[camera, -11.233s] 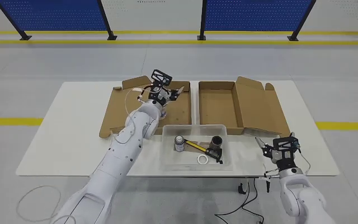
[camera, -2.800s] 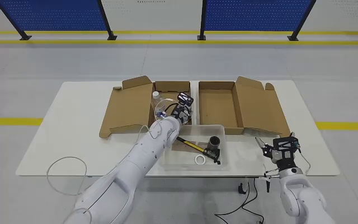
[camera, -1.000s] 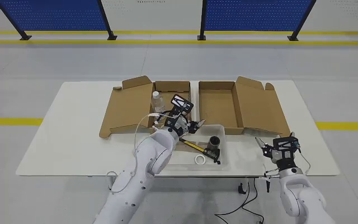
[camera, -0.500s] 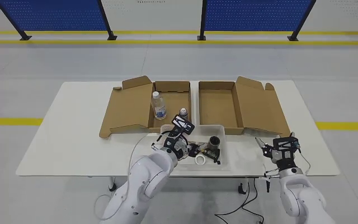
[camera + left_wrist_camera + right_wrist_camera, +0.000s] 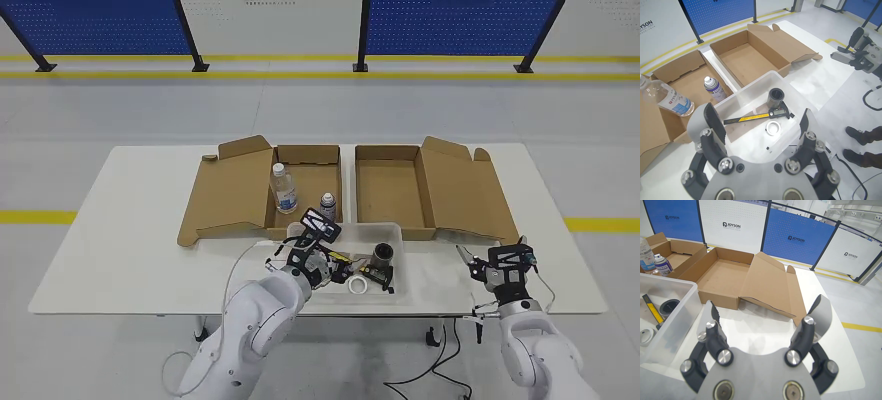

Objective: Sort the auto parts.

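Left gripper (image 5: 758, 111): fingers spread apart, nothing held, positioned over the 9 o'clock end of the clear bin (image 5: 395, 232). In the bin are seen a black bearing sleeve (image 5: 385, 257), a white ring (image 5: 357, 286) at its 7 o'clock, and a caliper (image 5: 757, 116) just beside it. Right gripper (image 5: 765, 301): spread apart, nothing held, at 3 o'clock of the bin. Spray can (image 5: 327, 206) and bottle (image 5: 284, 187) are seen in the left box (image 5: 310, 170), at 11 o'clock of the bin.

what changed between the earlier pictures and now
The left gripper carried the purple-labelled spray can from the clear plastic bin into the left cardboard box, let go, and returned open above the bin. The right gripper, yellow caliper, dark metal cylinder and white ring stayed put.
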